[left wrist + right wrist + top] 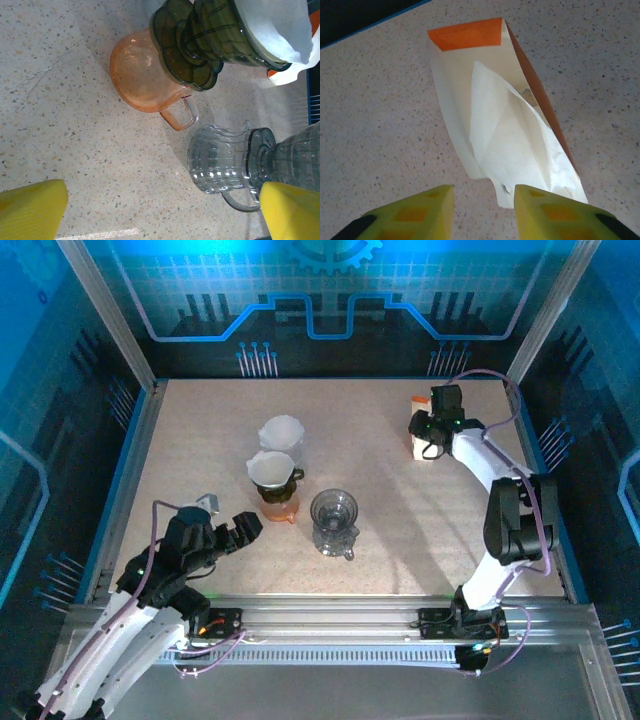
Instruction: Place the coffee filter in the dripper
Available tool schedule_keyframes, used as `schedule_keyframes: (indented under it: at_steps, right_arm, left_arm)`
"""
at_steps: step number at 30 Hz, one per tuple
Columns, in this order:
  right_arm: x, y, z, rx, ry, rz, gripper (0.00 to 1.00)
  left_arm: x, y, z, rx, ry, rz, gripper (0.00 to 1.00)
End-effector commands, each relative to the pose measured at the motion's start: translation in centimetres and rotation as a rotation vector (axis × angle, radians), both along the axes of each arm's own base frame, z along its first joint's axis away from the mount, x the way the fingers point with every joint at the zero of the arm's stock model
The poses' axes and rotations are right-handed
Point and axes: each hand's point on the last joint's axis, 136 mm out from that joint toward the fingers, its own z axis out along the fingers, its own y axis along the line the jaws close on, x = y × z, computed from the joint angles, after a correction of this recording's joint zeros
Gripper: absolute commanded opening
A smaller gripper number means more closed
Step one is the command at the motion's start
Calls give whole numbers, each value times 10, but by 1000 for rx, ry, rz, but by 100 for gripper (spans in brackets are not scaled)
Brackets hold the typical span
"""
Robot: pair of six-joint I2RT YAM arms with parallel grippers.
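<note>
Top external view: the right gripper (424,443) reaches to the far right part of the table (400,570), directly over a white packet (418,440) with an orange end. In the right wrist view its yellow fingers (420,210) stand a modest gap apart, closed on nothing, with the near tip of the packet (455,100) just at the gap. The coffee filter (510,140) sticks out of that packet's open mouth, folded and creased. The left gripper (228,518) hangs near the table's near-left corner with its jaws spread wide and empty. At mid-table a dark dripper (273,471), lined with white paper, sits on an orange glass jug. A clear glass dripper (334,521) stands just beside them, to the right.
</note>
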Motion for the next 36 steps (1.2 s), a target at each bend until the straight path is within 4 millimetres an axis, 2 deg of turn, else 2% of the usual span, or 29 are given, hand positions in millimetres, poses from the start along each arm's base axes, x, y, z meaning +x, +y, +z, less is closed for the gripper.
schedule_keyframes:
  at_steps: [1, 11, 25, 30, 36]
  right_arm:
    - [23, -5, 10, 67, -47, -61, 38]
    - [42, -14, 4, 102, -53, -129, 38]
    - [53, -17, -19, 152, -23, -194, 37]
    - [55, -17, -25, 155, -13, -207, 30]
    - [56, -18, -24, 134, -16, -195, 13]
  left_arm:
    - [2, 0, -4, 6, 6, -1, 99]
    - [2, 1, -6, 10, 10, 2, 99]
    - [4, -1, -8, 9, 20, 2, 99]
    - [4, 0, -9, 10, 25, 4, 99]
    - [5, -1, -9, 9, 25, 6, 99]
